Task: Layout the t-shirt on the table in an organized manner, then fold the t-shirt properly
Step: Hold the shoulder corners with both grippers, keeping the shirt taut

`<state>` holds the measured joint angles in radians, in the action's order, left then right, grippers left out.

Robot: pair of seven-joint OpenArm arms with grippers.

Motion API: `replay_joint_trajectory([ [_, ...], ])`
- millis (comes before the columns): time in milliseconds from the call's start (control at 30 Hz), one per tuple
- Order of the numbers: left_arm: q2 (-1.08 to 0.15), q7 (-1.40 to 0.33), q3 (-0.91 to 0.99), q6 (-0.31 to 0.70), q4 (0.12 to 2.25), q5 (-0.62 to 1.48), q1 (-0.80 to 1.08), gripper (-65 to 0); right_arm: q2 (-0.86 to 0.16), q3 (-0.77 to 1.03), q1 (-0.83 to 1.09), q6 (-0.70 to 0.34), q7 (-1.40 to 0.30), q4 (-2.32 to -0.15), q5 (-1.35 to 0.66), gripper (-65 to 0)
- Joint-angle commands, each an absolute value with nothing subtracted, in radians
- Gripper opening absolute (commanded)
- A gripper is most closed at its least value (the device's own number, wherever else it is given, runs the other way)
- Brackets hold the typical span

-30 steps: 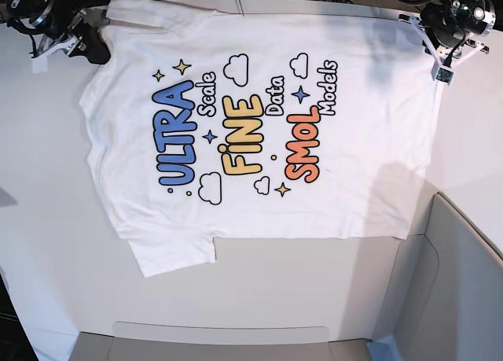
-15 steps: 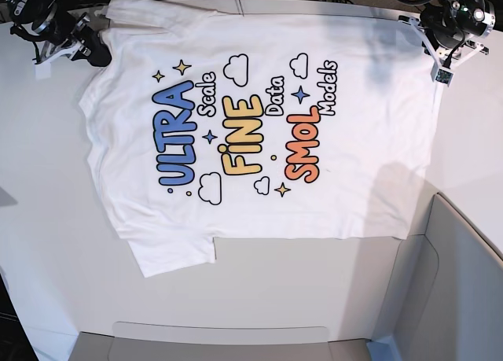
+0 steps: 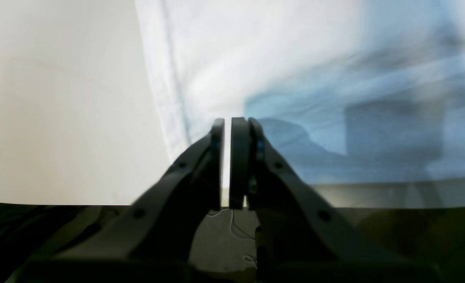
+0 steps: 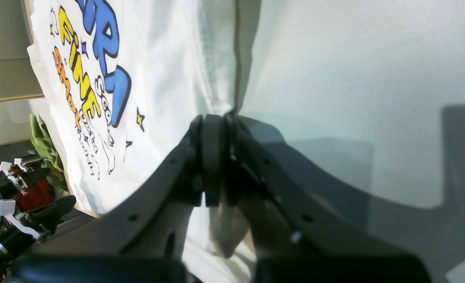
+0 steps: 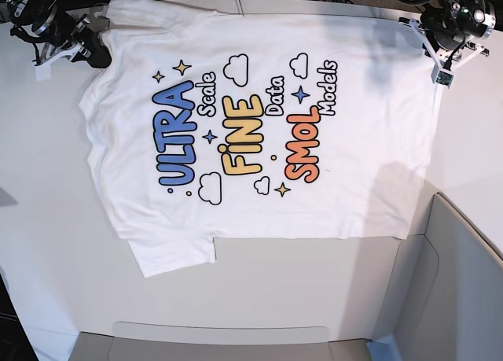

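Right gripper [image 5: 88,48]: far-left corner of the base view, at the shirt's upper-left corner — in its wrist view the jaws are pressed together on a fold of white cloth at the shirt's edge [image 4: 216,157].
Table [image 5: 47,219]: plain white top, bare on the left and along the near side of the shirt.
T-shirt [image 5: 259,133]: spread flat on the table, print side up, lying sideways. The lettering reads bottom to top in the base view: blue "ULTRA" on the left, yellow "FINE" in the middle, orange "SMOL" to the right, with clouds and stars around them.
Sleeve [image 5: 169,255]: one short sleeve sticks out toward the near-left, flat on the table.
Grey panel [image 5: 464,282]: near-right corner, just beside the shirt's near-right edge.
Left gripper [image 5: 434,50]: far-right, at the shirt's upper-right corner — wrist view shows the jaws nearly together with a thin slit between them [image 3: 229,157], over the hemmed edge of the shirt; whether cloth is caught there I cannot tell.
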<state>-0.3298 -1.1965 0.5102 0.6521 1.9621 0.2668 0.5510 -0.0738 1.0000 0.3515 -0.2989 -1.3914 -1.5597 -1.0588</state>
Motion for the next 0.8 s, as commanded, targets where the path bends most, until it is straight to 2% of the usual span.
replay_joint_trajectory([
  [0, -0.337, -1.188, 0.513, 0.651, 1.975, 0.272, 0.553, -60.8, -0.082, 1.003, 0.354, -0.3, -1.396, -1.566, -1.01, -65.0],
  [333, -0.28, -1.188, 0.518, 0.654, 1.972, 0.266, 0.507, -60.9, -0.082, 1.003, 0.355, -0.3, -1.396, -1.566, -1.009, -65.0],
  [767, -0.278, -1.188, 0.513, 0.651, 1.971, 0.266, 0.486, -60.9, -0.082, 1.003, 0.351, -0.3, -1.396, -1.566, -1.009, -65.0],
])
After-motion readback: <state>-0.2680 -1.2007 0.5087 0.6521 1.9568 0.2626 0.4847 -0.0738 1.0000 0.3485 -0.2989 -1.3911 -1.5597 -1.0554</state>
